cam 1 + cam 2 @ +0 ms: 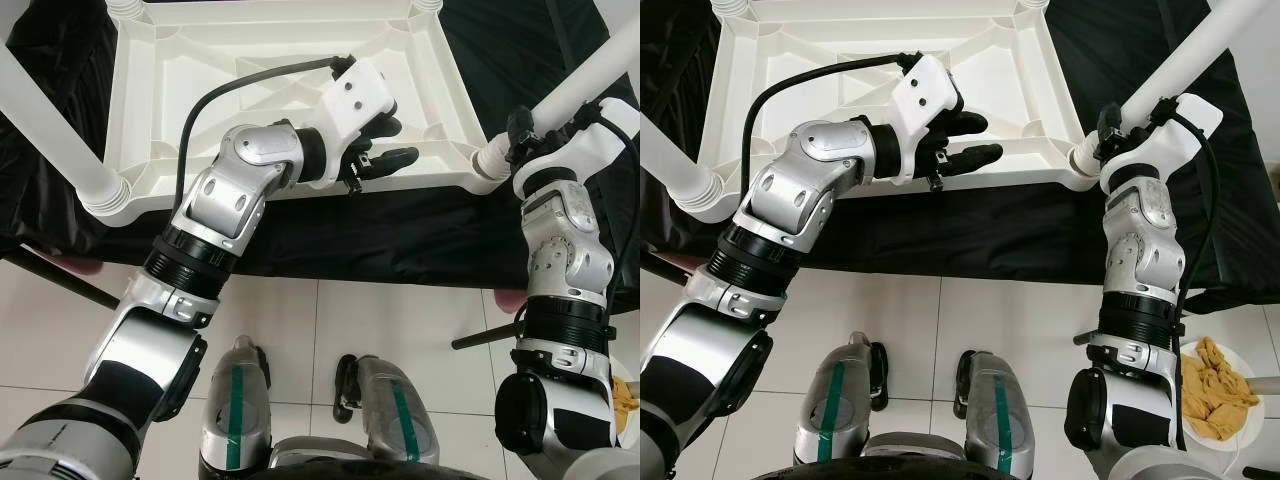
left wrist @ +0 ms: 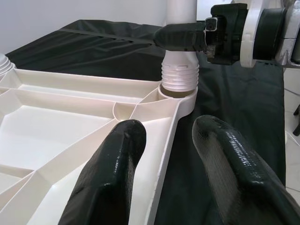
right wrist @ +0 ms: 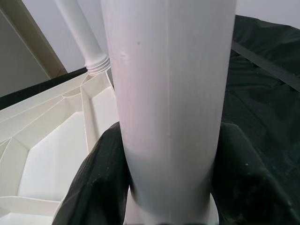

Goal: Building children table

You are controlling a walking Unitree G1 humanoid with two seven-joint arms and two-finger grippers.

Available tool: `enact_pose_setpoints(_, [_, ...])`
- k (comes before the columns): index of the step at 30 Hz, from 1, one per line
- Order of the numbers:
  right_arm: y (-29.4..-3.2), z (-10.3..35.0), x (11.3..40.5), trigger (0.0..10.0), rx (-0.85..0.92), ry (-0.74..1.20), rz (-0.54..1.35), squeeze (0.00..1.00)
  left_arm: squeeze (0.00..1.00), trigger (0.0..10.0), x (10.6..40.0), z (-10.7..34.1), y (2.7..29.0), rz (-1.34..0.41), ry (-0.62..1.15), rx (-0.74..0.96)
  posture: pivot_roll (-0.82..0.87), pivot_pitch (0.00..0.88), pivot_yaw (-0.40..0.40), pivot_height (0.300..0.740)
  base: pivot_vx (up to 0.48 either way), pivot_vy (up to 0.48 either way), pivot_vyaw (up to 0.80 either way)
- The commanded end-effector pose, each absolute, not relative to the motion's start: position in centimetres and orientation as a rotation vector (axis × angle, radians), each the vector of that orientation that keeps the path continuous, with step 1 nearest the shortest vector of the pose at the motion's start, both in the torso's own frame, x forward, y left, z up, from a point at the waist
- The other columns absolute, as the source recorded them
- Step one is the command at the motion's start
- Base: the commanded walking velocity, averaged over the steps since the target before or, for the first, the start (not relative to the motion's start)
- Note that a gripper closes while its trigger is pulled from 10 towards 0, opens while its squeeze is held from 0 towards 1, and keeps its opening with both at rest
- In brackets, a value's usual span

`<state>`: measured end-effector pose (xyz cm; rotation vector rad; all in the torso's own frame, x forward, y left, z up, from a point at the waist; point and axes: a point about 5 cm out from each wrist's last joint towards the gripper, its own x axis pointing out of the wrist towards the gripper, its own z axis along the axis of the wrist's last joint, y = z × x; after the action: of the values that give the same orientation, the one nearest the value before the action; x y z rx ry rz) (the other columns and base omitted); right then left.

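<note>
The right gripper (image 3: pixel 168 187) clamps the near-right table leg (image 1: pixel 585 80). The left gripper (image 1: pixel 385 142) straddles the upturned tabletop's (image 1: pixel 200 90) near rim, fingers apart. Black cloth (image 1: pixel 400 240) lies beneath.

The upturned tabletop (image 1: pixel 285 60) and table leg (image 3: pixel 168 93) are smooth matt white plastic; the cloth (image 1: pixel 970 240) beneath is black; floor tiles (image 1: pixel 380 320) are glossy.

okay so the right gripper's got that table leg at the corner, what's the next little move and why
Probably twist the leg further into its socket with the right gripper. Its fingers clamp the leg just above the threaded end, which sits in the corner of the upturned tabletop. The left gripper straddles the near rim, open; closing it could steady the top.
</note>
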<state>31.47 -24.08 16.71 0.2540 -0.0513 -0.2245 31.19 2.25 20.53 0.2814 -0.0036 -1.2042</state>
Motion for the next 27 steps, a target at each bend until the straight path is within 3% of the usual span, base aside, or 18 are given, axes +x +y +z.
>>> enact_pose_setpoints(1, [-24.5,14.2,31.0,10.0,0.285,0.051,-0.271,0.00,0.00,10.0,31.6,20.7,2.5,-1.108,-0.009,0.284,0.01,0.071,-0.036,0.740,0.000,0.000,0.00])
enact_pose_setpoints(27, [-22.6,12.7,31.8,10.0,0.344,0.103,-0.208,0.00,0.00,10.0,31.6,21.1,2.9,-1.084,-0.019,0.293,0.03,0.062,-0.038,0.740,0.000,0.000,0.00])
